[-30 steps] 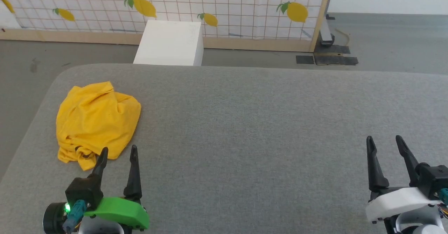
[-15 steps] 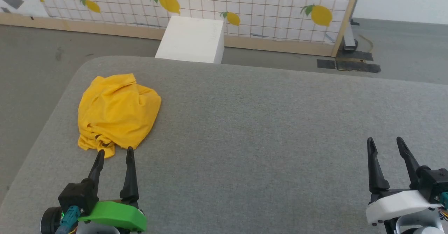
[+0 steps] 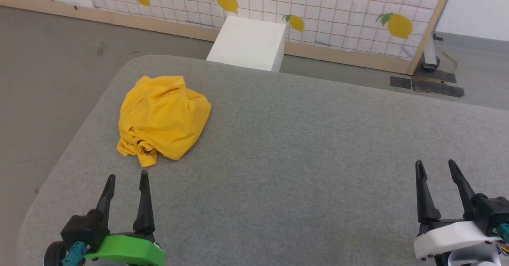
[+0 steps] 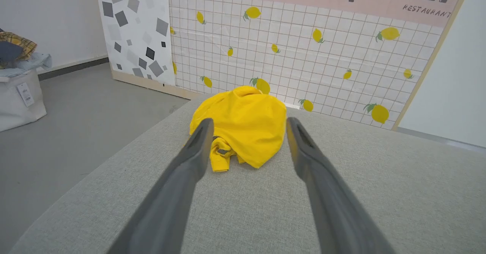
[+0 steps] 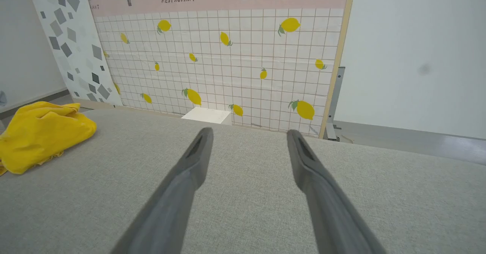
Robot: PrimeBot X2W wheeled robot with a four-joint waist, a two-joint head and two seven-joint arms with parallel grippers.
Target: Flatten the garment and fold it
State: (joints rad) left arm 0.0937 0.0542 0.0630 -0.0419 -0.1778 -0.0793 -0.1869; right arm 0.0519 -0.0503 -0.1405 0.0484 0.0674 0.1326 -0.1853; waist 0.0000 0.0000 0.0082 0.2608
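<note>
garment [image 3: 163,119] lies crumpled on the grey table [image 3: 298,158] — left gripper [image 3: 126,180] and right gripper [image 3: 435,168] both spread, empty.

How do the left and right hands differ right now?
The left hand has a green mount; the right hand has a white one. The left hand points at the garment just ahead of it; the right hand is far from it. Both are open and empty, over the grey table.
</note>
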